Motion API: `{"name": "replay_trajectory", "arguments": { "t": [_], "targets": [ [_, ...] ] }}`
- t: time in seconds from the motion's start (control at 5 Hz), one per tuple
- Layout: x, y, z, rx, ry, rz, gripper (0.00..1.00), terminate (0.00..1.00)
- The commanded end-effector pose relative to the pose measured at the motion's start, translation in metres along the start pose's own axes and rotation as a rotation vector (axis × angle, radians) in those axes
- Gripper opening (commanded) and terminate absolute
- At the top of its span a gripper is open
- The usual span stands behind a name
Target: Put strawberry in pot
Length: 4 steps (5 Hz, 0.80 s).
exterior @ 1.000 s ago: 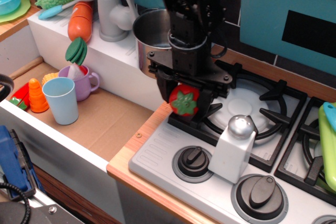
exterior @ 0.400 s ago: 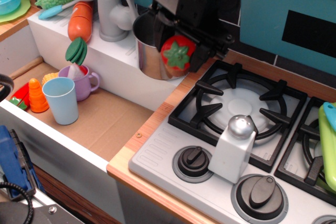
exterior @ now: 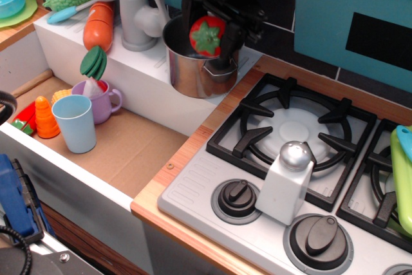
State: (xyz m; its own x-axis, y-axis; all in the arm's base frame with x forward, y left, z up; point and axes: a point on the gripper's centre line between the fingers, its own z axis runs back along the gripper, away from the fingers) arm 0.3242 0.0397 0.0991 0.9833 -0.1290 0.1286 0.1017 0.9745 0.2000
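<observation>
in the upper middle of the frame the black gripper (exterior: pixel 210 37) is closed around the red strawberry (exterior: pixel 207 35) and holds it in the air, right above the open mouth of the steel pot (exterior: pixel 193 72). the pot stands on the white ledge, between the grey faucet (exterior: pixel 136 11) on its left and the black burner grate (exterior: pixel 293 134) at lower right.

A salt shaker (exterior: pixel 286 181) stands on the stove (exterior: pixel 296 127), knobs (exterior: pixel 237 199) at its 8 and 5 o'clock. A blue cup (exterior: pixel 75 122) touches a purple mug (exterior: pixel 100 101) at its 1 o'clock. A carrot (exterior: pixel 98 30) lies by the faucet (exterior: pixel 135 11).
</observation>
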Motion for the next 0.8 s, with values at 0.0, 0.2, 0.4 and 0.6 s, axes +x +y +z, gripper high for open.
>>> {"name": "replay_trajectory", "arguments": {
  "t": [0.0, 0.2, 0.4, 0.6],
  "targets": [
    [0.0187, 0.0216, 0.0035, 0.013, -0.076, -0.041, 0.0, 0.0],
    [0.0261, 0.025, 0.0001, 0.008, -0.115, -0.07, 1.0, 0.0],
    [0.0261, 0.025, 0.0001, 0.008, -0.115, -0.07, 1.0, 0.0],
    [0.0261, 0.025, 0.0001, 0.008, -0.115, -0.07, 1.0, 1.0]
  ]
}}
